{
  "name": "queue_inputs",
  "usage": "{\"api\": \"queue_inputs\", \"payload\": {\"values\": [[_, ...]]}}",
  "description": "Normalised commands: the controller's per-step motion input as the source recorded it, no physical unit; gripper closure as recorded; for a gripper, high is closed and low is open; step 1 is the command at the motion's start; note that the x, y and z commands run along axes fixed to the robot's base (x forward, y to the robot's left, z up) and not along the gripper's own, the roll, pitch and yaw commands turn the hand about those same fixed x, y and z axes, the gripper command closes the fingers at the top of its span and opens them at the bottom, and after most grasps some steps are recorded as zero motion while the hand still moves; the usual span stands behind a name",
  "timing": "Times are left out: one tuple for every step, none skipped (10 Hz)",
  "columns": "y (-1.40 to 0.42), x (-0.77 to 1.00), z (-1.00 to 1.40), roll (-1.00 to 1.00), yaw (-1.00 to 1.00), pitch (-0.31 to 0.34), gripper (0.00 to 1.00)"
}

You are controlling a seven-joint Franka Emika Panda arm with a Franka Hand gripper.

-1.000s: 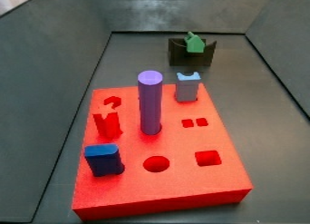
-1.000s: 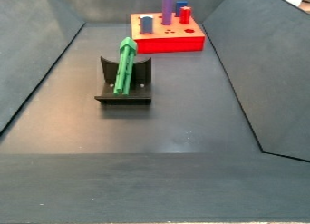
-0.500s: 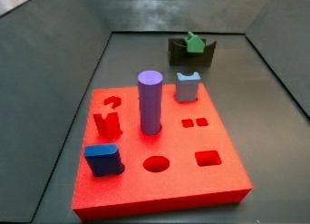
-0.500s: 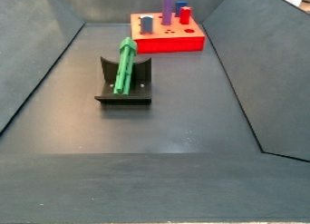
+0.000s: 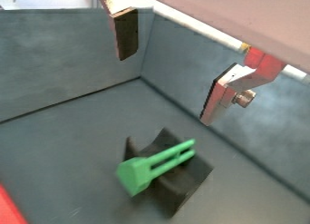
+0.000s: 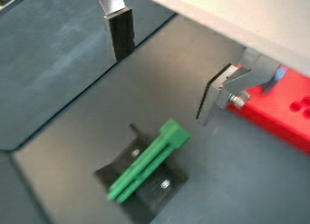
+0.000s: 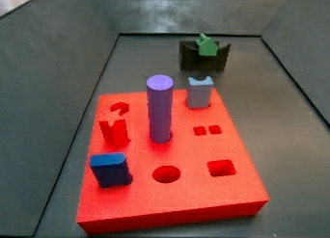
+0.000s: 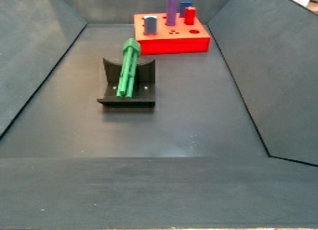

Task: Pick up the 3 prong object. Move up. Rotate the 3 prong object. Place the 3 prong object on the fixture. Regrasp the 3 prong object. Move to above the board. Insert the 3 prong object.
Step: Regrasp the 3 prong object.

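Observation:
The green 3 prong object [image 8: 126,66] lies along the top of the dark fixture [image 8: 125,97], resting in its notch; in a side view it shows as a small green piece [image 7: 204,44] on the fixture [image 7: 204,57] at the far end of the floor. Both wrist views look down on the 3 prong object [image 5: 155,166] [image 6: 148,161] and the fixture [image 5: 184,180] [image 6: 164,187]. My gripper [image 5: 168,82] [image 6: 164,87] hangs well above them, open, with nothing between its fingers. It does not show in either side view. The red board [image 7: 142,198] [image 8: 174,45] lies apart from the fixture.
On the board stand a tall purple cylinder [image 7: 158,109], a light-blue block [image 7: 199,92], a red forked piece [image 7: 114,131] and a dark blue block [image 7: 108,169]. Dark sloping walls close in the floor. A part of the board [image 6: 285,119] shows beside one finger.

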Motion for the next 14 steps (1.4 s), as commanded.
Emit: {"api": "queue_inputs", "payload": {"values": [[-0.03,0.06,0.0,1.0,0.05,0.092,0.0],[-0.03,0.09,0.0,1.0,0.06,0.117,0.0],[-0.04,0.09,0.0,1.0,0.07,0.129,0.0],[-0.04,0.1,0.0,1.0,0.08,0.151,0.0],[-0.04,0.1,0.0,1.0,0.1,0.169,0.0],[-0.04,0.1,-0.01,1.0,0.14,0.196,0.0],[-0.05,0.1,-0.01,1.0,0.19,0.225,0.0],[-0.05,0.11,-0.01,0.9,0.22,0.221,0.0],[-0.05,0.11,-0.01,0.78,0.23,0.2,0.0],[-0.05,0.11,-0.01,0.46,0.25,0.14,0.0],[-0.04,0.11,0.0,0.31,0.25,0.102,0.0],[-0.04,0.09,0.0,0.23,0.25,0.059,0.0],[-0.04,0.08,-0.01,0.18,0.22,0.008,0.0],[0.04,0.03,-1.0,0.23,0.24,-0.022,0.0]]}}
